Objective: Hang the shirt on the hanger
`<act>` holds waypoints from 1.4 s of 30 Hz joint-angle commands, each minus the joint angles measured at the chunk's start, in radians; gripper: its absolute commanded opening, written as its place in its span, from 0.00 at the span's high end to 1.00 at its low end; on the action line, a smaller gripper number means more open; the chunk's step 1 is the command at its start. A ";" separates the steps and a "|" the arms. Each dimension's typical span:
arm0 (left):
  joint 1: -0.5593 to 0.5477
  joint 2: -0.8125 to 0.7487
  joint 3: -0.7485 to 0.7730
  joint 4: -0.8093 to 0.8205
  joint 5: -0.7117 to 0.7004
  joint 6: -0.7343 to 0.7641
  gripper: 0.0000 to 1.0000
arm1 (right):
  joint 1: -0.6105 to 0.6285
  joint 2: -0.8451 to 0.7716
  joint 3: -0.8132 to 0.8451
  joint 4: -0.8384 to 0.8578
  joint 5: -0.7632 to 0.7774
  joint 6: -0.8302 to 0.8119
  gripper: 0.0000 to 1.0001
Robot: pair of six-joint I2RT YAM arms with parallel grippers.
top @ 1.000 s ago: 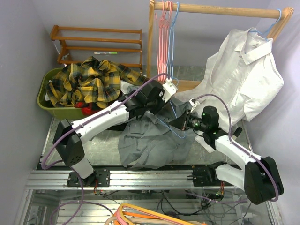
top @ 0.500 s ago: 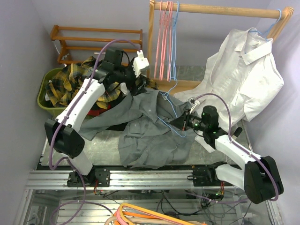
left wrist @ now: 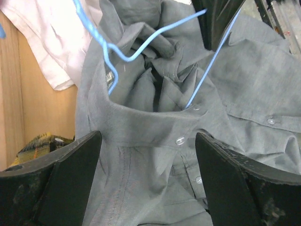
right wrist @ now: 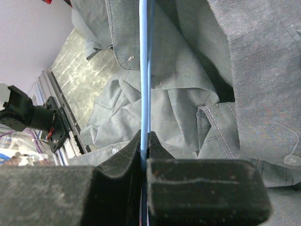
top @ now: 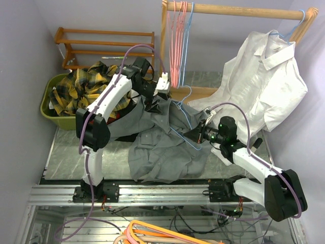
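- Far left: green basket [top: 46, 105] holds a yellow-black plaid shirt [top: 89, 84]; wooden rack [top: 104, 44] stands behind it against a pale lilac wall [top: 20, 56]
- Table [top: 66, 157]: grey marbled top, metal rail along its near edge
- Left arm reaches to the mid-back of the table; left gripper [left wrist: 146, 136] has its jaws spread wide over the collar, gripping nothing
- The shirt [top: 162, 152] is heaped mid-table, collar end towards the back, buttoned front spilling towards the near edge, one flap stretching left towards the basket
- The hanger [left wrist: 141, 44] lies tilted across the shirt's upper part, hook towards the back; one wire arm runs down to the collar opening
- Above centre: pink hangers [top: 176, 40] on a wooden rail [top: 238, 10]
- Right gripper [right wrist: 145, 141], just right of the shirt: jaws pinched tight on the hanger's blue wire
- Far right: white shirt [top: 266, 81] hangs at the rail's right end
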 commanded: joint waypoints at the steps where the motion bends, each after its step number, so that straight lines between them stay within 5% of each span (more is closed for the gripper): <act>1: 0.003 -0.040 -0.029 0.087 0.016 0.023 0.07 | 0.006 -0.020 -0.018 0.076 -0.025 -0.016 1.00; 4: 0.002 -0.088 -0.113 0.279 -0.004 -0.098 0.06 | 0.010 -0.011 -0.022 0.082 -0.028 -0.017 1.00; 11: 0.004 -0.038 -0.080 0.364 -0.016 -0.199 0.03 | 0.032 0.013 -0.014 0.078 -0.014 -0.032 1.00; 18: -0.011 0.059 0.036 0.121 0.023 -0.036 0.23 | 0.042 -0.019 -0.009 0.065 -0.003 -0.046 1.00; 27: -0.022 0.097 0.050 0.020 -0.035 0.041 0.30 | 0.043 -0.072 -0.007 0.064 -0.003 -0.054 1.00; 32: -0.034 0.110 0.057 0.011 -0.036 0.051 0.53 | 0.043 -0.055 0.001 0.072 -0.017 -0.055 1.00; 38: -0.059 0.093 0.055 -0.024 0.004 0.073 0.52 | 0.051 -0.042 0.009 0.078 -0.028 -0.058 1.00; 40: -0.077 0.083 0.051 -0.041 0.002 0.083 0.83 | 0.055 -0.038 0.013 0.082 -0.034 -0.058 1.00; 42: -0.098 0.070 0.037 -0.051 -0.009 0.086 0.93 | 0.057 -0.037 0.015 0.087 -0.035 -0.055 1.00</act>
